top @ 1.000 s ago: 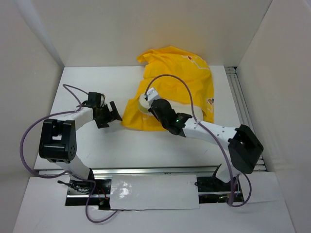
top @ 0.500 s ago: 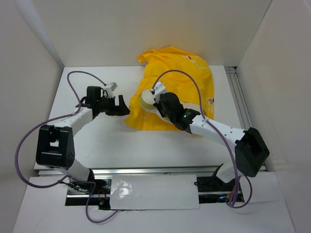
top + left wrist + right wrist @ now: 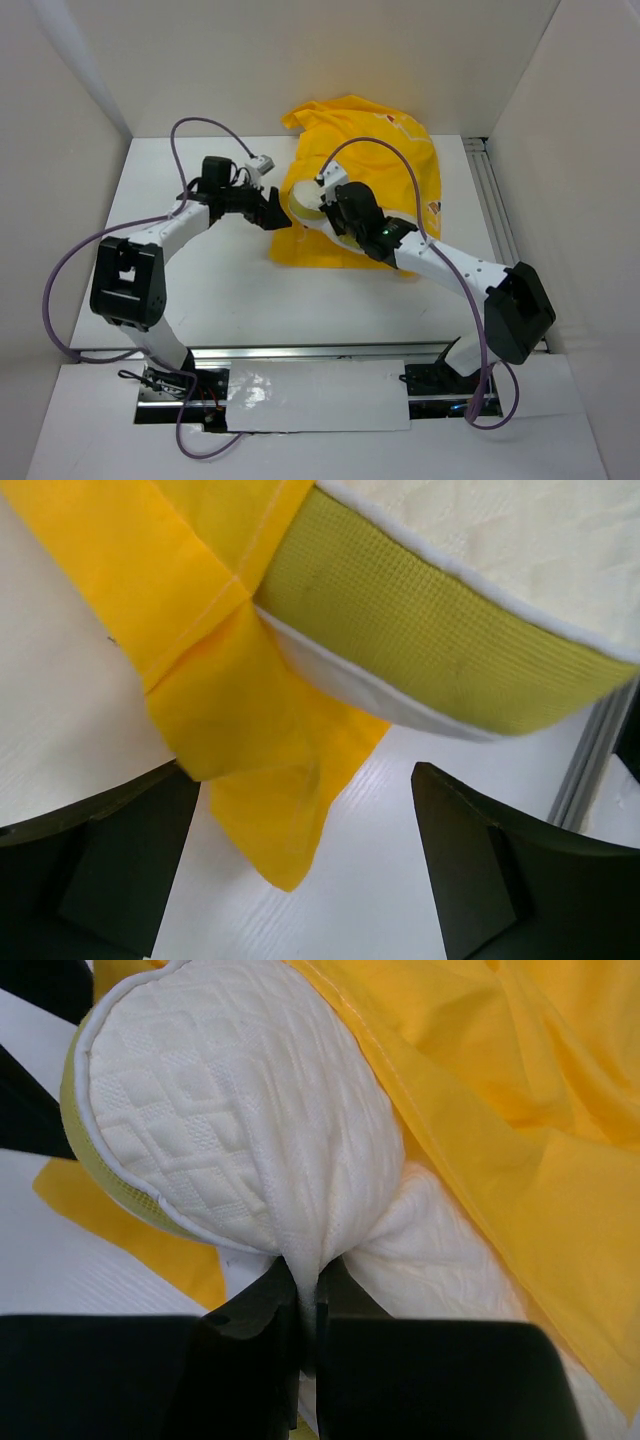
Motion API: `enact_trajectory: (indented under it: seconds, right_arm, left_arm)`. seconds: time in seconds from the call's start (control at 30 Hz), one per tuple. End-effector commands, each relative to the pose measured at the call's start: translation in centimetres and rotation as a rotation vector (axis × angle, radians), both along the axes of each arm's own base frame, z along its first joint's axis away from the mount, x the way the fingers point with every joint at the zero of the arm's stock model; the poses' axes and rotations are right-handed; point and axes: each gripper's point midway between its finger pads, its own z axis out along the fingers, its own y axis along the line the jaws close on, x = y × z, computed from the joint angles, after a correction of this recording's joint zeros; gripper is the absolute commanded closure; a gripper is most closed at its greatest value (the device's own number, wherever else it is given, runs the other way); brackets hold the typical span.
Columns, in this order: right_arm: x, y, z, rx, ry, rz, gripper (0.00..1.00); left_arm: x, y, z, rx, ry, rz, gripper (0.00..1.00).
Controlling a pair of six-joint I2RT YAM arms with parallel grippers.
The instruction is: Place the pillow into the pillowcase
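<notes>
Right gripper (image 3: 308, 1295) is clenched on a pinch of the pillow (image 3: 230, 1130), with quilted cream fabric bunched between the black fingers. Left gripper (image 3: 300, 880) is released, jaws wide. Only a hanging corner of the pillowcase (image 3: 240, 730) sits between them, brushing one finger, not gripped.

Location: the pillow (image 3: 303, 205) is mid-table at the left edge of the pillowcase (image 3: 370, 150), rounded end poking out toward the left gripper (image 3: 272, 212). The rest is on yellow fabric and partly under the right arm.

In the way:
- A seamed strip of the case lies beside and under the pillow's end, right in front of the left jaws.
- The right gripper (image 3: 325, 208) and its forearm lie over the rumpled case.
- Purple cables (image 3: 372, 148) arc over both arms.
- Metal rail (image 3: 500, 220) runs along the table's (image 3: 200, 290) right edge, white walls on three sides.

Per view:
- Top: both arms converge on the same end, and the case spreads toward the back wall.
- Left wrist: shows the pillow's yellow-green mesh side band with white piping.
- Right wrist: shows the diamond quilting and the pinch itself, which the top view hides.
</notes>
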Motion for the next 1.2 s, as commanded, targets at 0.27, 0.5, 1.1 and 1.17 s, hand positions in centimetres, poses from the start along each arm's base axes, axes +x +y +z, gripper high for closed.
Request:
enact_trajectory:
  seconds: [0.27,0.5,1.1,1.17]
  right_arm:
    - [1.6,0.0,9.9,0.206,-0.193,0.001,1.00]
    - [0.6,-0.2,11.7,0.281,-0.225,0.011,1.00]
    - [2.1,-4.4,7.6,0.089,-0.557,-0.403,1.00]
    - [2.4,-4.8,9.0,0.088,-0.598,-0.437,1.00]
  left_arm:
    - [3.4,-1.2,-2.4,0.171,0.000,0.133,0.05]
    - [4.1,-3.7,-2.1,0.215,-0.023,0.146,1.00]
    - [-16.3,-6.0,8.7,0.032,0.086,0.223,1.00]
    - [-18.7,-6.0,10.1,0.018,0.073,0.211,1.00]
